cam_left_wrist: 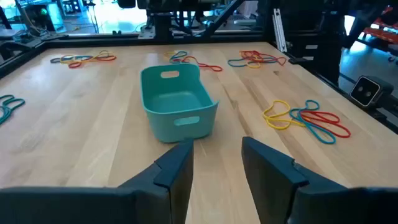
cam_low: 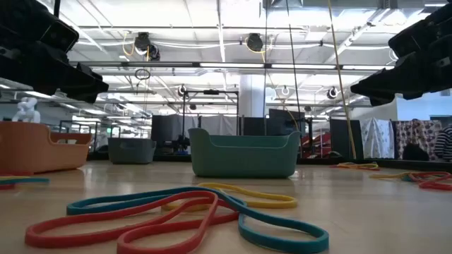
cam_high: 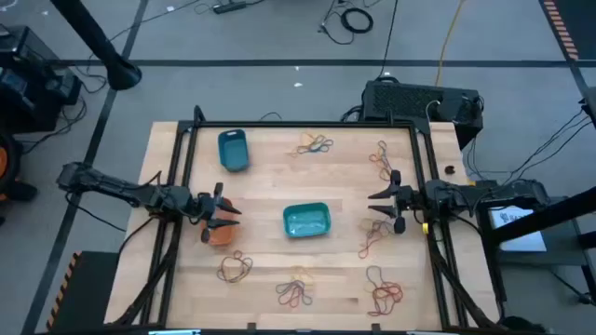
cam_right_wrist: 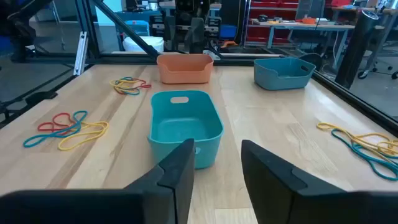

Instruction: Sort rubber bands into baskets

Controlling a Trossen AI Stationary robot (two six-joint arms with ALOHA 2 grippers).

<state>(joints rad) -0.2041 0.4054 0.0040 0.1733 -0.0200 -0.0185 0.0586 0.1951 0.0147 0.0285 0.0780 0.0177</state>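
**Rubber bands lie loose in heaps; both hands spread and empty**

Rubber bands (cam_high: 315, 144) are scattered in several tangled heaps of red, yellow and blue-green across the wooden worktop (cam_high: 270, 233), none of them in a basket as far as the views show.

The left hand (cam_high: 226, 211) hangs at the left side of the worktop, directly above the orange basket (cam_high: 220, 234), which is partly hidden beneath it. Its two dark fingers (cam_left_wrist: 175, 168) stand apart with bare wood between them and nothing pinched. Straight ahead of this hand sits the teal basket (cam_high: 306, 220), and its inside looks bare in the left wrist view. One heap of bands (cam_left_wrist: 303, 117) lies just off to the side of that basket, and more heaps lie beyond it.

The right hand (cam_high: 385, 207) hovers at the right side of the worktop, facing the teal basket from the opposite side. Its fingers (cam_right_wrist: 177, 168) are likewise spread, gripping nothing. From this hand, the orange basket lies past the teal one, and the darker blue basket (cam_high: 233, 150) sits farther off toward the far edge. A red-and-orange heap (cam_high: 376, 234) lies close beneath and beside the right hand; another heap (cam_high: 385, 290) lies near the worktop's near right corner.
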